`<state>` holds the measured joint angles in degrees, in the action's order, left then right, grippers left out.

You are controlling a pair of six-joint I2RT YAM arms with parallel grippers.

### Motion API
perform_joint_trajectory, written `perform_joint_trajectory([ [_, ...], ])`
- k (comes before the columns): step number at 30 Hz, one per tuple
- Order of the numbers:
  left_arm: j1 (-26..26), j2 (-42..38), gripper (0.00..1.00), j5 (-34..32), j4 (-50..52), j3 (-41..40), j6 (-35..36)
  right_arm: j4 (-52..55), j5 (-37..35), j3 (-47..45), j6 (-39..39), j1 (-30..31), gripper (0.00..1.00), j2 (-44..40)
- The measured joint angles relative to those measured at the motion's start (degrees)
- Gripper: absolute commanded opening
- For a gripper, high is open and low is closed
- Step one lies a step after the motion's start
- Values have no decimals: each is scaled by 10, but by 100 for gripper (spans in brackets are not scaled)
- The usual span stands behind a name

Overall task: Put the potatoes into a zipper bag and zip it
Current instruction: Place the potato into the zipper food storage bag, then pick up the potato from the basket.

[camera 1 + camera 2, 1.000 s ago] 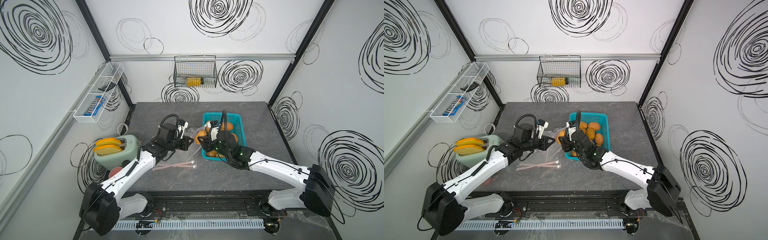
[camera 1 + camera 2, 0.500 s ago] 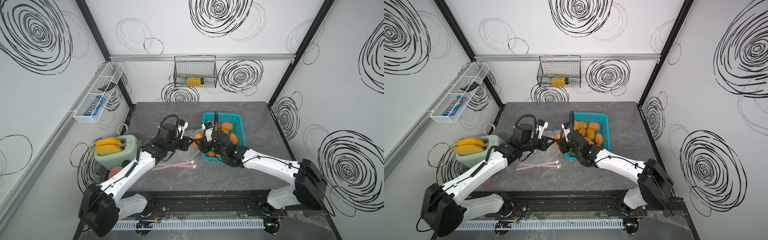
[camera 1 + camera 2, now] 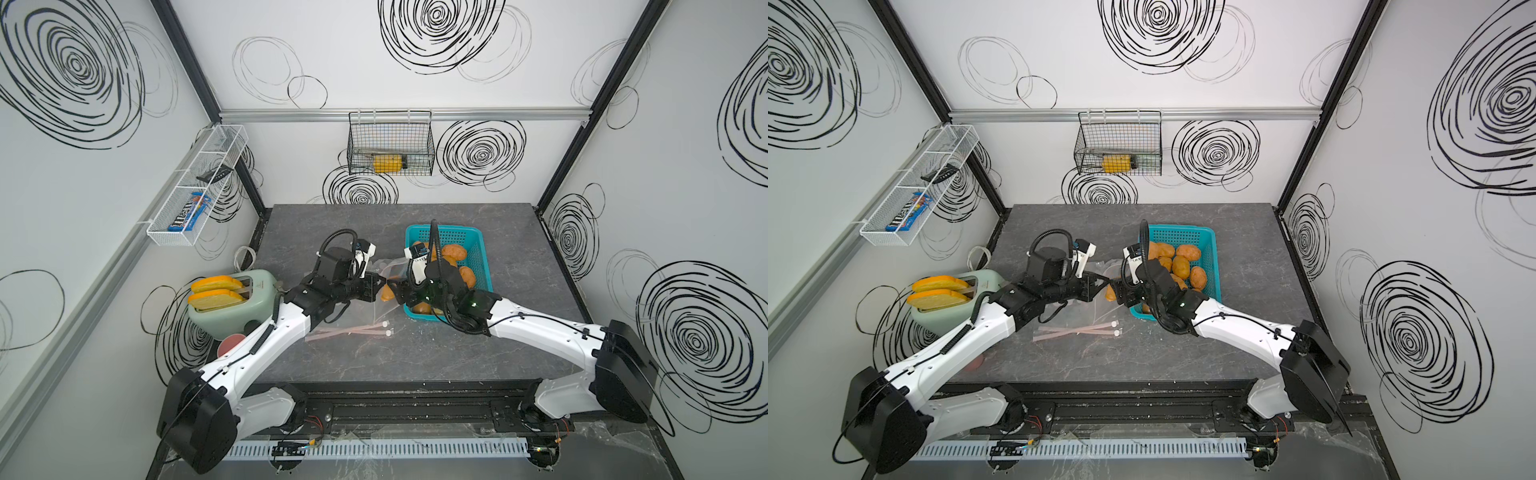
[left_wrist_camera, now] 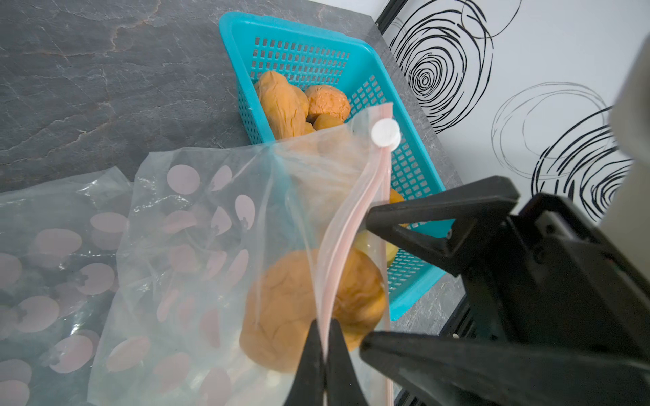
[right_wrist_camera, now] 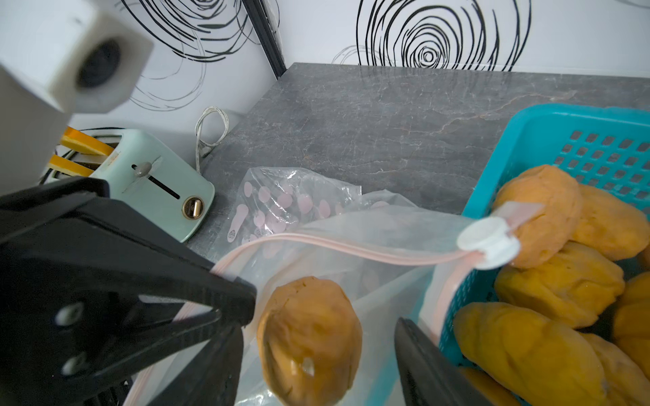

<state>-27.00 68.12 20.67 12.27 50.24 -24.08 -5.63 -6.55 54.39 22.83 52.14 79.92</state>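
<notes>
Right wrist view: one potato [image 5: 309, 337] sits inside the open mouth of the zipper bag [image 5: 351, 253], between the spread jaws of the right gripper [image 5: 318, 327]. It is clear of one finger [image 5: 418, 355]; whether it touches the other I cannot tell.
Potato look: orange-brown, oval, with wrinkled skin.
Left gripper [image 4: 325, 337]: jaws pinched together on the bag's pink zip strip [image 4: 348, 225], which is raised off the table.
Slider [image 5: 489, 242]: white, at the end of the strip nearest the basket.
Other potatoes [image 3: 1187, 252]: heaped in the teal basket [image 3: 1177, 236], at 3 o'clock of the bag in both top views.
Bag look: clear plastic with pale pink dots, slumped on the grey table [image 3: 415, 365].
Toaster [image 3: 249, 299]: mint green, at 9 o'clock of the grippers, with two orange-crusted toast slices [image 3: 216, 284] standing in its slots.
</notes>
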Motion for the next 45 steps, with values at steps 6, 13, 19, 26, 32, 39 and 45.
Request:
perform_joint_trajectory([
  [6, 0, -4, 0, -6, 2, 0, 5, 9, 10, 0, -7, -10, 73, -52],
  [13, 0, -23, 0, -15, 5, 0, 7, 11, 25, -29, 1, -23, 71, -114],
  [19, 2, -70, 0, -85, 19, 0, 25, 28, 35, -64, 9, -26, 71, -139],
  [26, 28, -166, 0, -278, 45, 3, 48, 48, 32, -82, 9, -39, 71, -198],
  [32, 8, -119, 0, -306, 63, 21, 68, 50, 33, -101, 11, -63, 71, -223],
  [39, -21, -5, 0, -200, 89, 31, 76, 50, 47, -121, 16, -84, 71, -222],
  [45, -39, 3, 0, -163, 90, 31, 76, 51, 74, -135, 19, -117, 71, -210],
])
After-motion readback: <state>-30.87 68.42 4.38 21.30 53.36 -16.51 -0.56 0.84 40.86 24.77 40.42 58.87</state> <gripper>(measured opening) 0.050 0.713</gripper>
